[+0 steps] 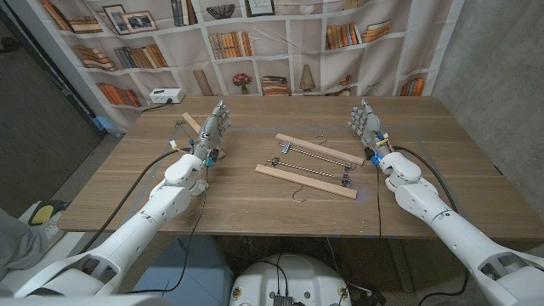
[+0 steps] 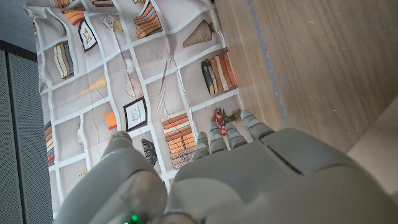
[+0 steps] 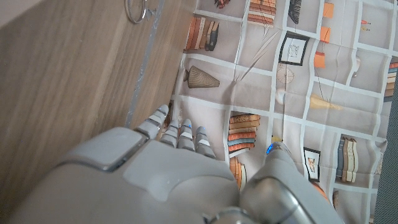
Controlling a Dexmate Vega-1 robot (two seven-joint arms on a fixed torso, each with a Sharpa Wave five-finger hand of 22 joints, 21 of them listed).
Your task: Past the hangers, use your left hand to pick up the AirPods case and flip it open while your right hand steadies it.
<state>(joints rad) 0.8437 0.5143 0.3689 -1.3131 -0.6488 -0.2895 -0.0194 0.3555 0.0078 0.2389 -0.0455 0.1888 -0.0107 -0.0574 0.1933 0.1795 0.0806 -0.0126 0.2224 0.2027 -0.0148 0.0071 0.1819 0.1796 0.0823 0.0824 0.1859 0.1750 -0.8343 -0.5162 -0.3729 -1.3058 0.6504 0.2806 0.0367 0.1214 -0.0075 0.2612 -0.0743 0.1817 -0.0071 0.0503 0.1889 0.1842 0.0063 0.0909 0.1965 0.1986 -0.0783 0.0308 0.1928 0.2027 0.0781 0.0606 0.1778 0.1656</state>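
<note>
head view shows the wooden surface (image 1: 255, 183) with both arms reaching in from the near corners; the left robot hand (image 1: 212, 129) stands raised over the left part of the surface, fingers apart and pointing away from the robot, holding nothing; the right robot hand (image 1: 367, 126) stands likewise over the right part, fingers spread and empty; between them lie two wooden hangers (image 1: 310, 166) with metal clips and hooks, side by side and slanted; a small wooden strip (image 1: 190, 121) lies just beside the left robot hand; i cannot make out the airpods case anywhere on the surface; a white box (image 1: 165, 95) sits at the far left edge, before a bookshelf-printed backdrop (image 1: 280, 42); right wrist view catches a metal ring (image 3: 137, 10) on the wood.
</note>
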